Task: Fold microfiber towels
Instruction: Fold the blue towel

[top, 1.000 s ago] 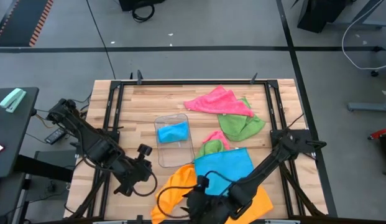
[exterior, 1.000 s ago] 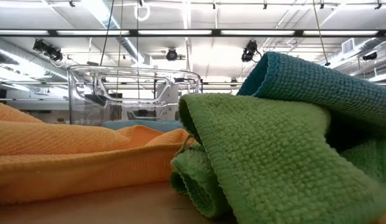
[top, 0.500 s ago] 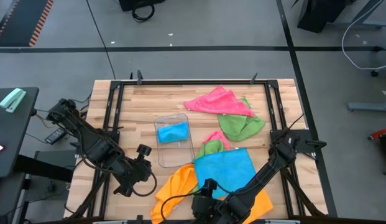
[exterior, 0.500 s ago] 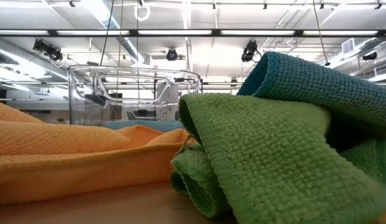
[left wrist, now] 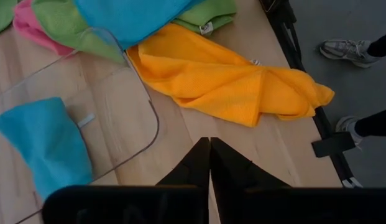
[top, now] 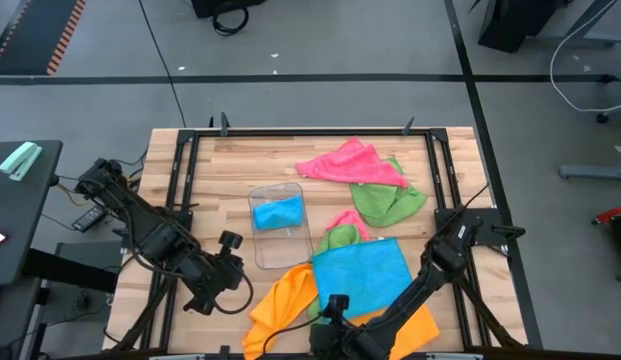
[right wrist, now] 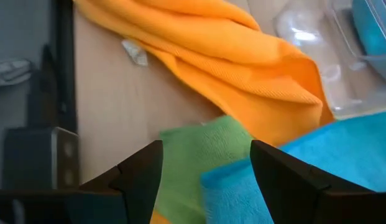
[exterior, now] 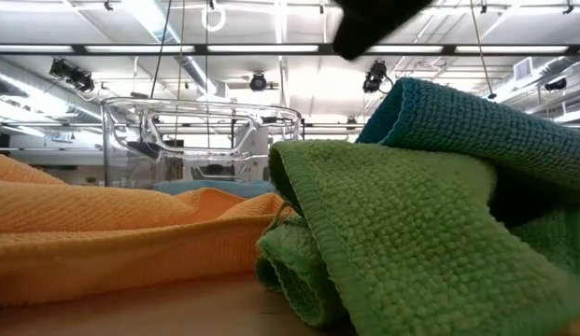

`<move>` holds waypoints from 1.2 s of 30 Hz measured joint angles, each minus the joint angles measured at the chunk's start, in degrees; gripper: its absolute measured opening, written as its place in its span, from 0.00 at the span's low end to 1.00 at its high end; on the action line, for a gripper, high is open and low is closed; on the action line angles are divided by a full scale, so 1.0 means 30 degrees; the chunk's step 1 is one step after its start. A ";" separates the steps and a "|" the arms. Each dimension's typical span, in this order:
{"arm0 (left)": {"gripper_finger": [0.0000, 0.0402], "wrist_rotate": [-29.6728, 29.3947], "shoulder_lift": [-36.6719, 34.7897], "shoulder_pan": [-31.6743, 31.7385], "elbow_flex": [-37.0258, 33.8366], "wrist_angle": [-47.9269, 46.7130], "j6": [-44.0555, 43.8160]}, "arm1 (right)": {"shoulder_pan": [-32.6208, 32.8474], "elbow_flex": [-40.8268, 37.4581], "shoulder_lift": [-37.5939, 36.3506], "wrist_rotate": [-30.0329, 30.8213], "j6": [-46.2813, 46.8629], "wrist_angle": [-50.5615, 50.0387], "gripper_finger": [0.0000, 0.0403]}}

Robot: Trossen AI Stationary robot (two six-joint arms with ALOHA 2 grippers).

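Note:
Several microfiber towels lie on the wooden table. A sky blue one [top: 360,270] is spread over a crumpled orange one [top: 285,300]. A green one [right wrist: 196,155] pokes out under the blue one's near corner [right wrist: 292,168]. A pink one [top: 350,162] and a green one [top: 390,200] lie farther back. My right gripper [right wrist: 205,168] hangs open at the near edge, over the green and blue corner, its fingers to either side and touching nothing. My left gripper [left wrist: 209,163] is shut and held above the table near the tray.
A clear plastic tray [top: 265,250] holds a folded blue cloth [top: 278,212] left of the blue towel. A small pink and green bundle [top: 340,232] lies beside it. A black frame [top: 185,160] rims the table. A person's shoes [left wrist: 342,53] show past the table's edge.
My right gripper has gone down and toward the table's near edge, uncovering more of the blue and orange towels in the high view. Part of that arm now shows at the top of the low view. The towels have kept their places.

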 joint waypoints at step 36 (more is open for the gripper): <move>0.06 -0.0015 0.0007 0.0000 0.0000 -0.0434 0.0015 | 0.0022 -0.2754 -0.0012 -0.1408 0.2776 -0.0208 0.62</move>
